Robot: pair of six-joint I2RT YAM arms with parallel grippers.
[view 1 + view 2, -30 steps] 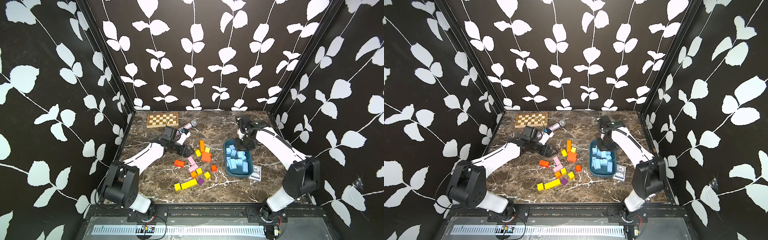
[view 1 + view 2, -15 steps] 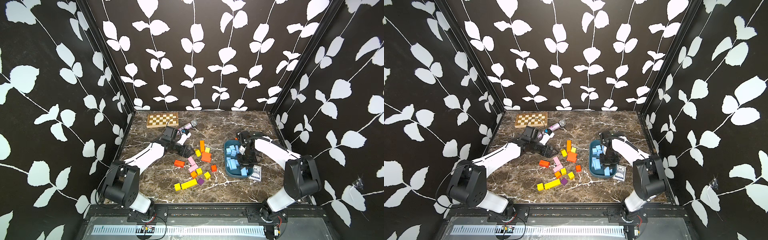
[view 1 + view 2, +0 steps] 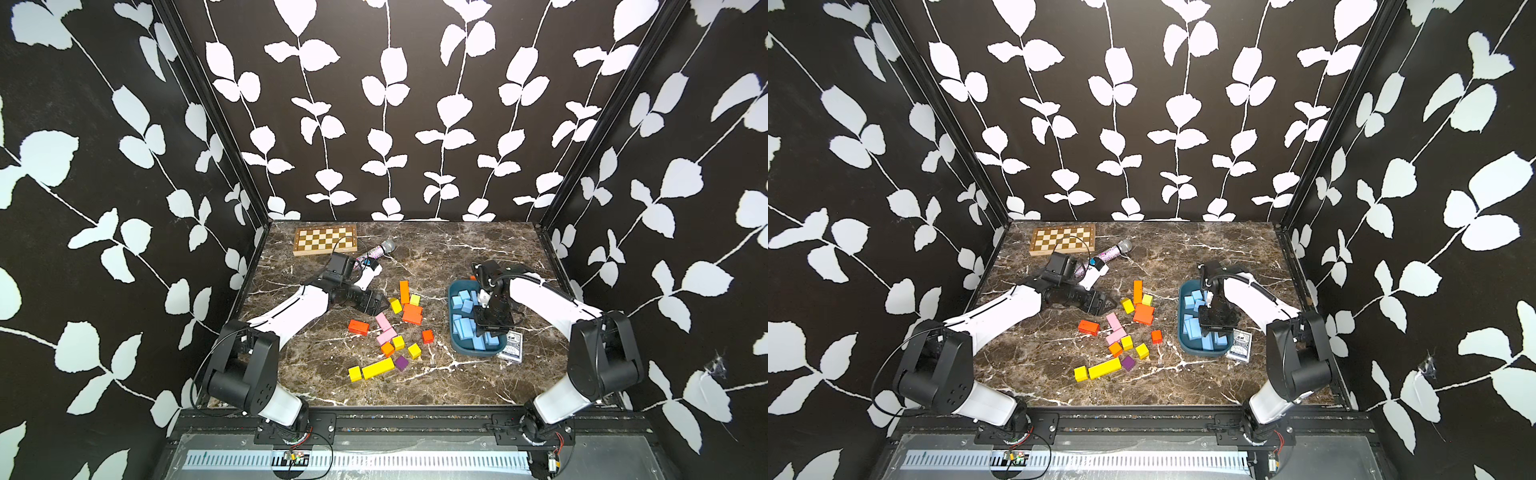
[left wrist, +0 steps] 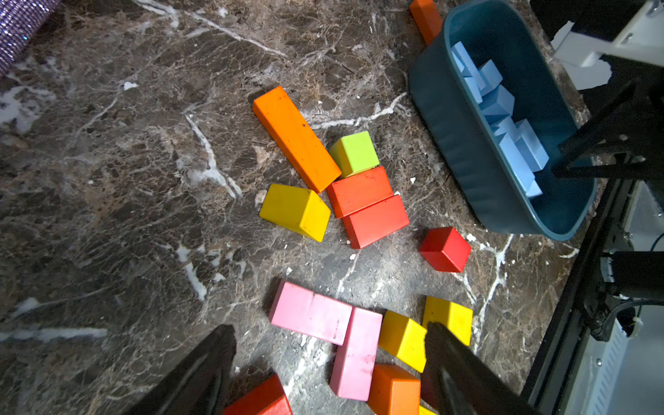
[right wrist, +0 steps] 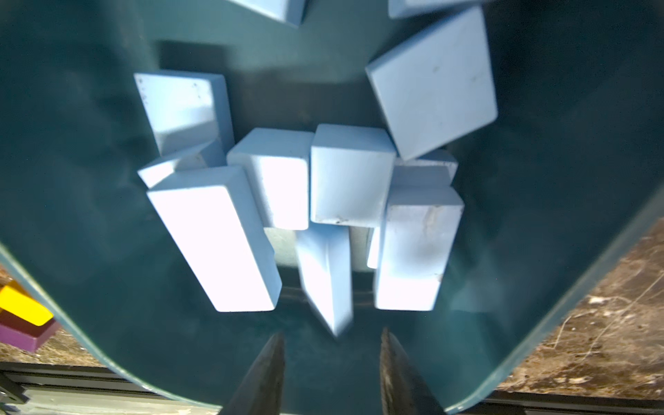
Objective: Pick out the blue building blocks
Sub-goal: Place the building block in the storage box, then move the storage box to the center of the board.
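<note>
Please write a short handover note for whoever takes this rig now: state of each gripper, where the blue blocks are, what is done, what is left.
Left gripper: open, empty, above the other coloured blocks.
Right gripper: open over the teal tray, nothing between its tips; a blurred blue block lies just ahead of them.
Done: the blue building blocks that show are all in the tray; none visible on the table.
Left: probably only to lift the right arm clear and check spots hidden by the arms.
</note>
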